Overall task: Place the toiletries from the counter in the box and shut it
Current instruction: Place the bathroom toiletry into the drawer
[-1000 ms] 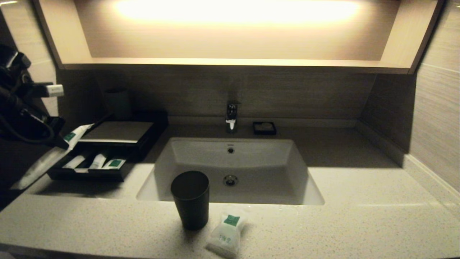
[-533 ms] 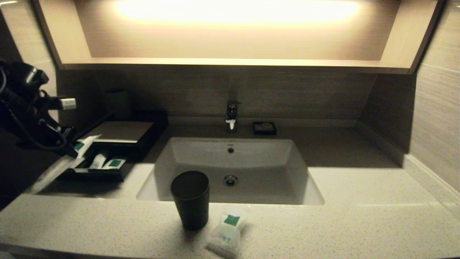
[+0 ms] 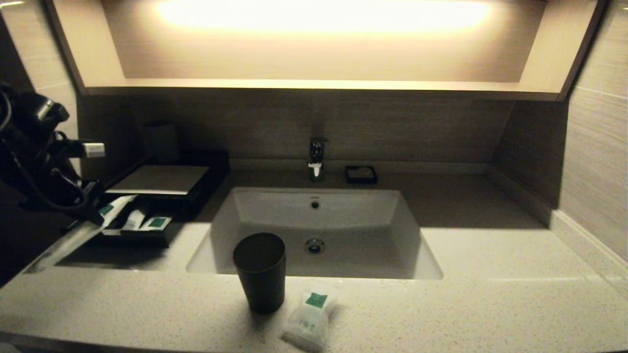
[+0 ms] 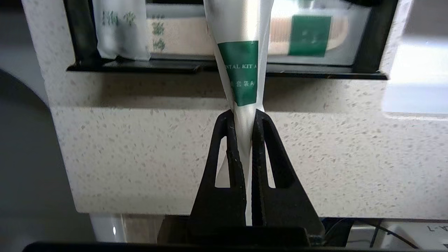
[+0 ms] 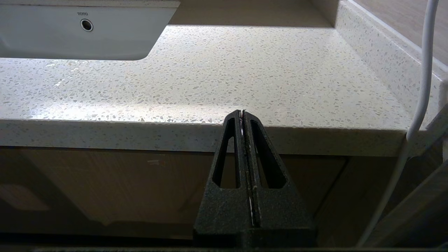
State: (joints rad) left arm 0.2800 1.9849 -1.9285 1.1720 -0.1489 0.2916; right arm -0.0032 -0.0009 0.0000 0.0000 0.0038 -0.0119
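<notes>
My left gripper (image 3: 94,216) is shut on the long stick-shaped packet (image 3: 115,205), which has a green label. It holds the packet slanted, with the far end over the open drawer (image 3: 128,239) of the black box (image 3: 159,179). In the left wrist view the fingers (image 4: 227,140) pinch the packet (image 4: 241,70) just below its label, in front of the drawer's rim (image 4: 140,66). The small white pillow pouch (image 3: 308,318) lies on the counter (image 3: 490,294) near the front edge, beside the dark tumbler (image 3: 260,272). My right gripper (image 5: 242,112) is shut and empty, low before the counter's front edge.
The drawer holds other green-labelled packets (image 3: 156,223) (image 4: 122,31). The white basin (image 3: 314,215) sits mid-counter, with the faucet (image 3: 316,159) and a tiny black dish (image 3: 361,174) behind it. A second dark cup (image 3: 159,139) stands behind the box.
My left gripper has moved down and towards the drawer with the stick packet. The packet's labelled end has dropped from beside the box top to over the drawer. The right arm has not moved.
</notes>
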